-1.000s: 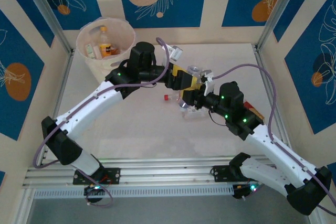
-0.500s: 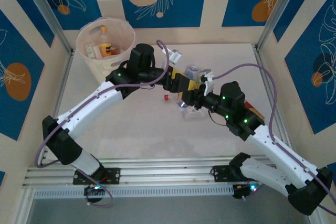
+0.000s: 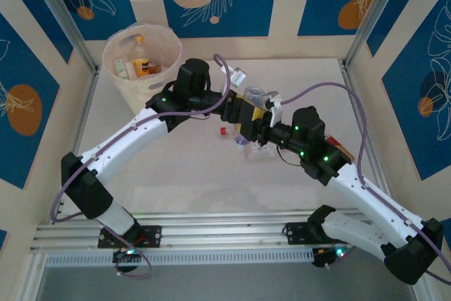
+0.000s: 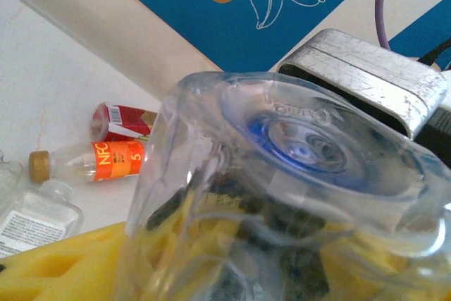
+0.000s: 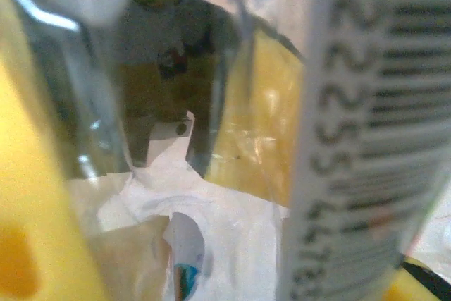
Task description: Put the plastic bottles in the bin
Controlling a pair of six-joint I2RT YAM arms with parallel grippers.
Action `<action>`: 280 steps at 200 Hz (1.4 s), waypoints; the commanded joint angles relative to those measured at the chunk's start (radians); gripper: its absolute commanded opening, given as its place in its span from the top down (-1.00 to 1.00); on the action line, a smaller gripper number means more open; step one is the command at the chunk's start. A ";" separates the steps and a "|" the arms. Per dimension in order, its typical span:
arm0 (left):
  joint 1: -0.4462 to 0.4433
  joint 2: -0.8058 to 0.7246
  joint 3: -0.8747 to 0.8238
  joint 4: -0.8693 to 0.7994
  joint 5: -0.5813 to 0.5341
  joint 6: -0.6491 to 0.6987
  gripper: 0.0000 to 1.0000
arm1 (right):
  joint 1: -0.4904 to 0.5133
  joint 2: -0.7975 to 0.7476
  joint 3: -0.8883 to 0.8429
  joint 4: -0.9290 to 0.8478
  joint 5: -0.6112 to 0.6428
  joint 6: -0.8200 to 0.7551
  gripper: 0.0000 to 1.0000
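Top external shows both arms brought together over the middle of the table (image 3: 211, 174), where a clear bottle (image 3: 255, 95) is seen between the left gripper (image 3: 243, 114) and the right gripper (image 3: 262, 134). The right gripper is clamped on that bottle; in the right wrist view its barcode label (image 5: 352, 103) is pressed close to the lens beside a yellow finger (image 5: 21, 195). In the left wrist view the bottle's blue-tinted base (image 4: 303, 146) is framed by yellow fingers (image 4: 56, 266), but whether they are closed on it cannot be told. The bin (image 3: 130, 84) is set at the far left corner, well apart, with an orange-capped bottle (image 3: 140, 53) inside. An orange-labelled bottle (image 4: 106, 160) is seen lying on the table.
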State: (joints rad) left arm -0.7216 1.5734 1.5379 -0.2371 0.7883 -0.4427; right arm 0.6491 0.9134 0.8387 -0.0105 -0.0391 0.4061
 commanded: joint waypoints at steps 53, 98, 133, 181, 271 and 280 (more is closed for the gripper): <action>0.012 -0.032 0.010 0.063 -0.076 -0.031 -0.01 | 0.017 -0.014 0.043 -0.043 0.038 -0.009 -0.26; 0.030 -0.084 0.033 -0.025 -0.216 0.059 0.07 | 0.021 -0.022 0.074 -0.122 0.116 -0.013 -0.89; 0.103 -0.120 0.138 -0.211 -0.353 0.193 0.05 | 0.021 -0.054 0.132 -0.213 0.205 -0.004 -0.99; 0.277 -0.124 0.321 -0.297 -0.551 0.389 0.05 | 0.023 -0.059 0.198 -0.349 0.297 0.017 -0.99; 0.529 0.124 0.644 -0.358 -0.862 0.568 0.04 | 0.027 -0.051 0.180 -0.387 0.309 0.056 -0.99; 0.537 0.157 0.677 -0.384 -0.905 0.577 0.03 | 0.027 -0.050 0.181 -0.391 0.312 0.059 -0.98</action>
State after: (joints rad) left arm -0.2146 1.6569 2.1277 -0.5465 0.0181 0.0658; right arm 0.6685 0.8612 1.0191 -0.3908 0.2466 0.4446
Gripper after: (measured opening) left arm 0.484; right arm 0.992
